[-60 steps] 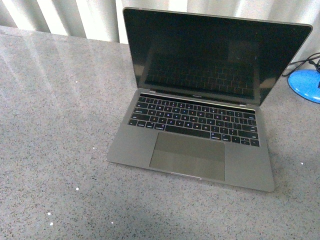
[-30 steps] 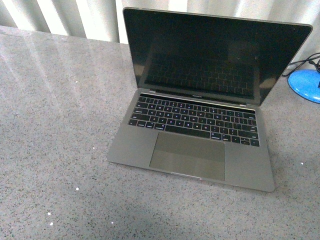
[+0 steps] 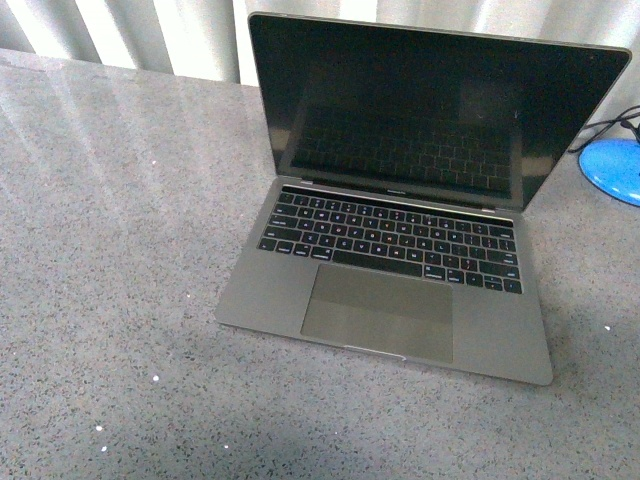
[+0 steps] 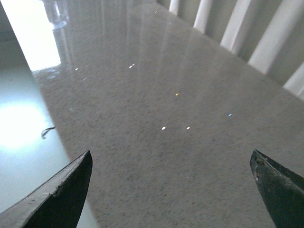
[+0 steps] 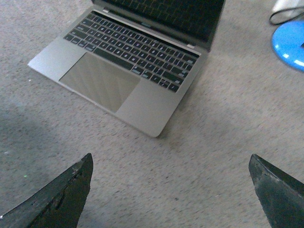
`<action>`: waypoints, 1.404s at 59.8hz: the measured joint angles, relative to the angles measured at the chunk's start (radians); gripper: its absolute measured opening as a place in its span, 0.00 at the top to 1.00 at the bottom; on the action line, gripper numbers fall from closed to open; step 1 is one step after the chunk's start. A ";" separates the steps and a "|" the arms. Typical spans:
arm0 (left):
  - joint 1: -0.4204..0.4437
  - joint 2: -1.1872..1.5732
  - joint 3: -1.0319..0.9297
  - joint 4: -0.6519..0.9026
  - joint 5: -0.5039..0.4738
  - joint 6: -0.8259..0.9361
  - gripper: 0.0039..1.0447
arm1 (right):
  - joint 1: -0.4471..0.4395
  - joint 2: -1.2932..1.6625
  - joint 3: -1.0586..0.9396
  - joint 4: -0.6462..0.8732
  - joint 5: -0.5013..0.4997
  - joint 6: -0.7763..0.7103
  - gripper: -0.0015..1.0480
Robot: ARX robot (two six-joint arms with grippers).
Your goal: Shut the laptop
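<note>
Right fingers point(image 5: 66, 194), spread wide and empty, hang above the table point(image 5: 223, 142) just short of the laptop point(image 5: 128, 71), presumably staged to reach its screen point(image 5: 161, 12). Left fingers point(image 4: 61, 194), equally wide and empty, face only table, with no laptop in view. Front view alone shows the whole screen standing open, the laptop right of centre, a blue object point(image 3: 612, 165) beside it, and neither arm.

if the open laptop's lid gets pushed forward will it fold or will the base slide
The laptop lid looks thin and rigid, so it likely swings in one piece. The tabletop looks glossy, so the thin base may slide. The black screen looks glassy, probably fragile.
</note>
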 joint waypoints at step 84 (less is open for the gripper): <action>0.078 1.439 1.001 0.688 1.108 1.052 0.36 | 0.226 1.096 0.925 0.316 0.174 -0.511 0.50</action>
